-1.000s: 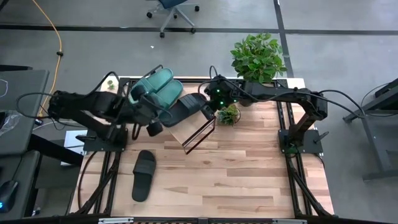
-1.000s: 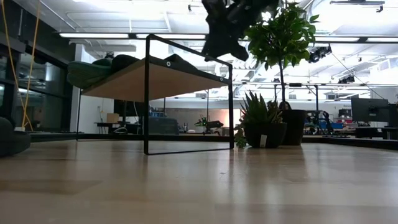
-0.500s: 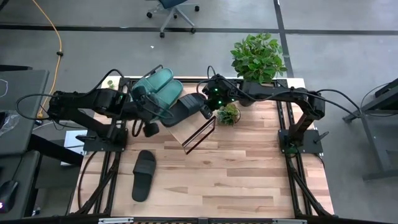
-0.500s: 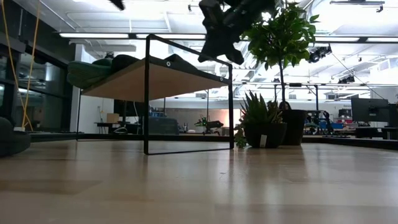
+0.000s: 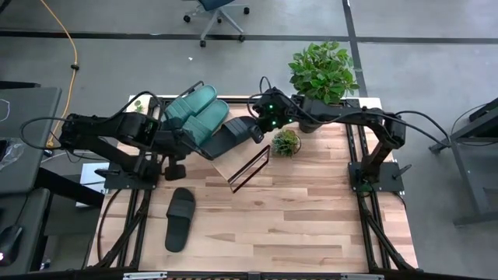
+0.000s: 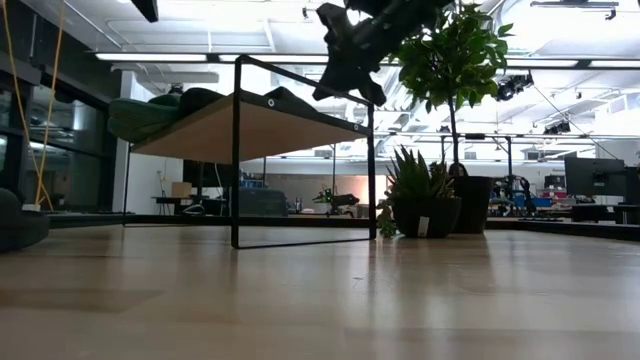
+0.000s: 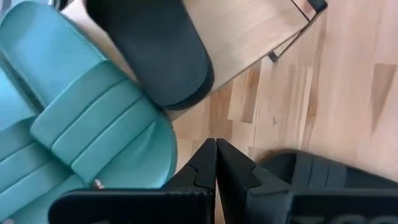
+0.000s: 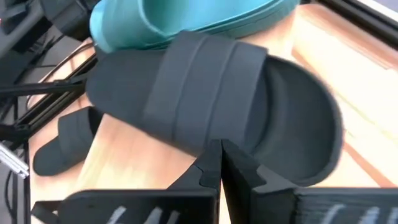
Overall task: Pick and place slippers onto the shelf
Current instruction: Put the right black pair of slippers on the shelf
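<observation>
Looking straight down: the slanted light-wood plank shelf in a thin black wire frame (image 5: 247, 163) stands at the far middle of the butcher-block tabletop (image 5: 311, 210). Two teal-green foam slide slippers (image 5: 194, 113) lie side by side on its far-left part, with one black foam slide slipper (image 5: 227, 138) just beside them toward the right. The rest of the plank, out to its near-right corner, is bare wood. A second black foam slide slipper (image 5: 180, 218) lies flat on the tabletop near the left edge, well apart from the shelf, with open wood around it and to its right.

The right gripper (image 5: 258, 134), fingers pressed together and empty, hangs just above the toe end of the shelved black slipper; a small spiky potted plant (image 5: 285, 143) stands close by. The left gripper (image 5: 174, 169), likewise closed and empty, hovers off the shelf's left edge, between the teal pair and the black slipper on the tabletop. A leafy potted plant (image 5: 323, 71) occupies the far-right corner.
</observation>
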Controlling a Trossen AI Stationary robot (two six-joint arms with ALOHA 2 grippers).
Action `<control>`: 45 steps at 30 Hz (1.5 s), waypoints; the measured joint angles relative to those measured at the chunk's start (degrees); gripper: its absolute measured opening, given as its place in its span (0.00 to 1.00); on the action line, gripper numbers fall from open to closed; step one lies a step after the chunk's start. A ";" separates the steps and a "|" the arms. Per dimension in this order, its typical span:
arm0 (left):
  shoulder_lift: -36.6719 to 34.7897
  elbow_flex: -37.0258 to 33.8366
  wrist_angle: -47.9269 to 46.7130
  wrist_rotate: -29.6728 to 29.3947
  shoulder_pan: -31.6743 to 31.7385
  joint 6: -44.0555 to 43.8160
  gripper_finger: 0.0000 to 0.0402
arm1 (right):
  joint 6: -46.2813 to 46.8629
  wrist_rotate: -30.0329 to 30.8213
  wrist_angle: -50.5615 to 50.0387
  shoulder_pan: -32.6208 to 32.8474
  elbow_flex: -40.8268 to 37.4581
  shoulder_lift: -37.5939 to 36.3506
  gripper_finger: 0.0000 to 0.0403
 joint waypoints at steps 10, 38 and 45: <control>-0.64 -12.71 6.82 6.24 0.07 2.79 0.00 | -0.56 0.21 2.39 -0.32 0.00 0.00 0.00; -0.21 -16.76 10.54 5.36 9.55 13.05 0.00 | 0.06 -0.44 2.54 0.23 0.00 -0.02 0.00; -0.12 -17.68 12.02 7.42 12.68 16.46 0.00 | 0.08 -0.40 2.54 0.23 0.00 -0.04 0.00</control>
